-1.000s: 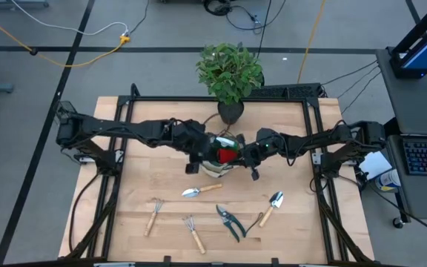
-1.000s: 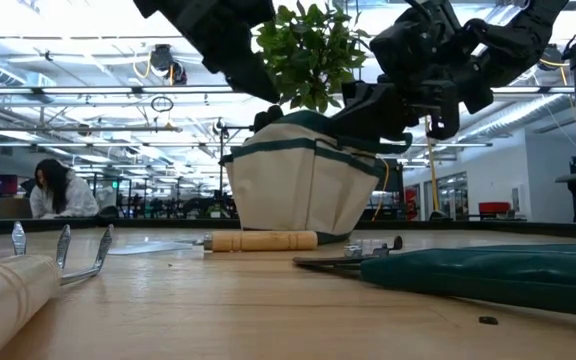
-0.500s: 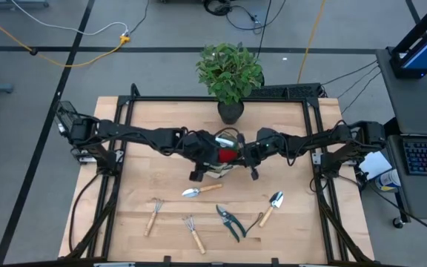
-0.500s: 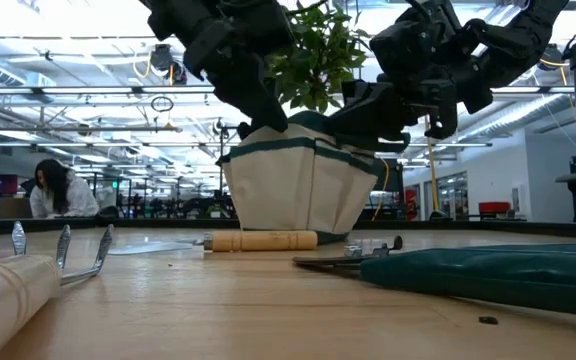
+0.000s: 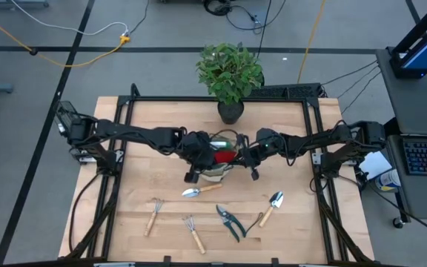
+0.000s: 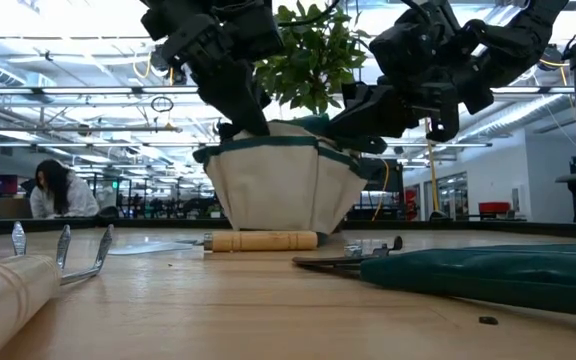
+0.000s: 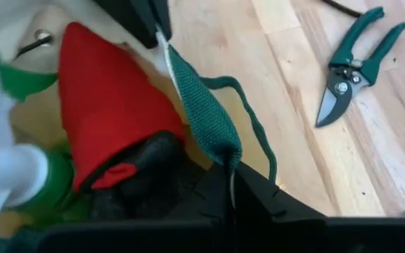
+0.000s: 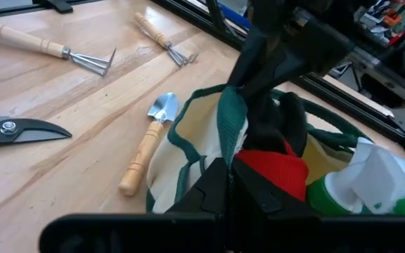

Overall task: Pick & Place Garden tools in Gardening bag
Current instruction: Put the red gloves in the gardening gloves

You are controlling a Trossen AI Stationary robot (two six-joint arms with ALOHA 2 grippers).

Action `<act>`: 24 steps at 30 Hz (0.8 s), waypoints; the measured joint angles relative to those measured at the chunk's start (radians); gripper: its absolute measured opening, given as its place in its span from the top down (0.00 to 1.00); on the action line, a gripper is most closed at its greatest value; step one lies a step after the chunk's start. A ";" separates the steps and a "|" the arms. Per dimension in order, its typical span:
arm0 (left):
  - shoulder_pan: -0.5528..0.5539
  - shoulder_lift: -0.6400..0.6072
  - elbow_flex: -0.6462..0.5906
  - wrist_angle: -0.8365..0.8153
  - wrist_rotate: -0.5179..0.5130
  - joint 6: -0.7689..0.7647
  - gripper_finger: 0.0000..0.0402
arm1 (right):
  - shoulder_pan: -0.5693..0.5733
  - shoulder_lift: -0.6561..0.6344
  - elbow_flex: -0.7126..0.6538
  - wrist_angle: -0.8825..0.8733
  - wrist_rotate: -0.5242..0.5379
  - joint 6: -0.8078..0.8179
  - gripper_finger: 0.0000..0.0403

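Observation:
The beige gardening bag [image 5: 217, 165] with green trim stands mid-table, between my two grippers. Inside it lie a red-black glove [image 7: 111, 133] and a green spray bottle [image 8: 371, 184]. My left gripper [image 5: 203, 156] is shut on the bag's left rim, and my right gripper [image 5: 242, 157] is shut on its right rim. On the table nearer the front lie a trowel [image 5: 201, 190], a rake [image 5: 153, 215], a fork [image 5: 193, 233], the pruners [image 5: 230, 222] and a second trowel [image 5: 270, 208]. My left gripper pinches the green trim of the bag's rim [image 7: 220, 144] between its two fingers, slanting down from the table's left. The bag stays standing on the table, and its mouth is drawn out sideways [image 6: 213, 152]. My right gripper pinches the green trim on the opposite side of the rim [image 8: 229, 119] between its two fingers, coming nearly level from the table's right. The rim stands up from the fingers, and the bag's base rests on the table.
A potted leafy plant [image 5: 230, 74] stands at the table's far edge, just behind the bag. Bare wood lies to the left and right of the tools. In the low view, a person [image 6: 60, 190] sits far off in the room.
My left gripper has sunk toward the bag's left rim, tipped further down and shut on the trim. The bag's left side has been drawn toward the table's left, widening its mouth. The base has shifted a little toward the table's left.

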 joint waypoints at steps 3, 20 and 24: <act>-0.002 -0.027 -0.001 -0.022 -0.007 -0.014 0.96 | 0.000 0.000 0.000 0.001 0.001 -0.020 0.99; -0.117 -0.153 -0.002 -0.222 -0.240 -0.153 0.63 | -0.001 -0.001 -0.001 -0.006 0.002 -0.019 0.99; -0.148 -0.161 -0.001 -0.232 -0.282 -0.190 0.61 | -0.001 -0.001 -0.001 -0.005 0.002 -0.015 0.99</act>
